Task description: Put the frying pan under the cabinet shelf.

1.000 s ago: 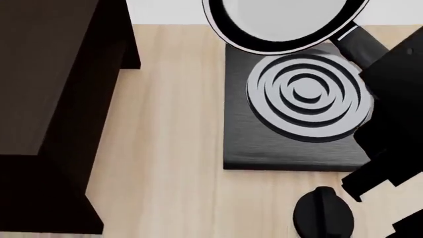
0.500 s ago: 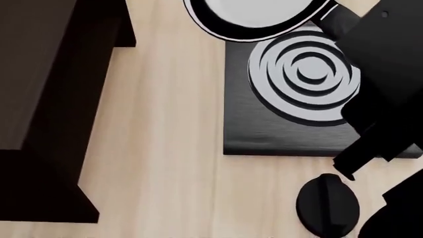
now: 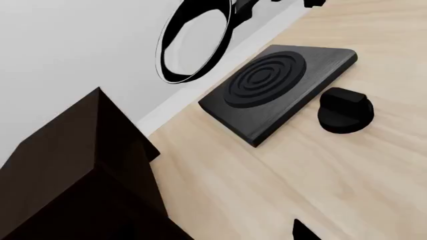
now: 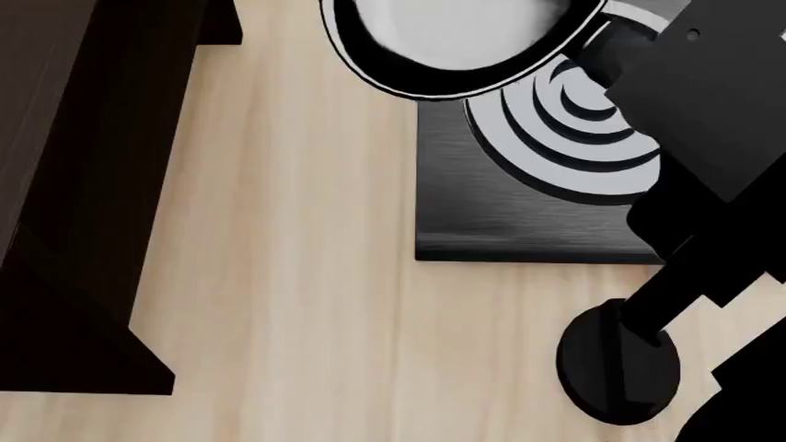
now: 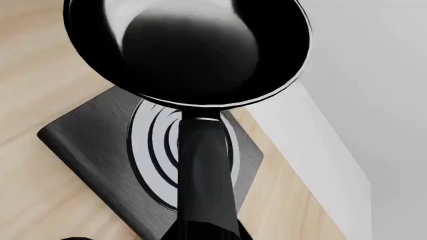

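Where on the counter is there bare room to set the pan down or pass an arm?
Bare wood lies between the cabinet shelf and the ringed square plate, and on in front of both. It is crowded around the knob, under the right arm holding the frying pan.

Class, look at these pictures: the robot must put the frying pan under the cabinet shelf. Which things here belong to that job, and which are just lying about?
Part of the job:
frying pan, lifted above the counter
cabinet shelf, dark wooden unit
right arm, by the pan's handle

Just lying about:
square black plate with rings
round black knob
wooden counter
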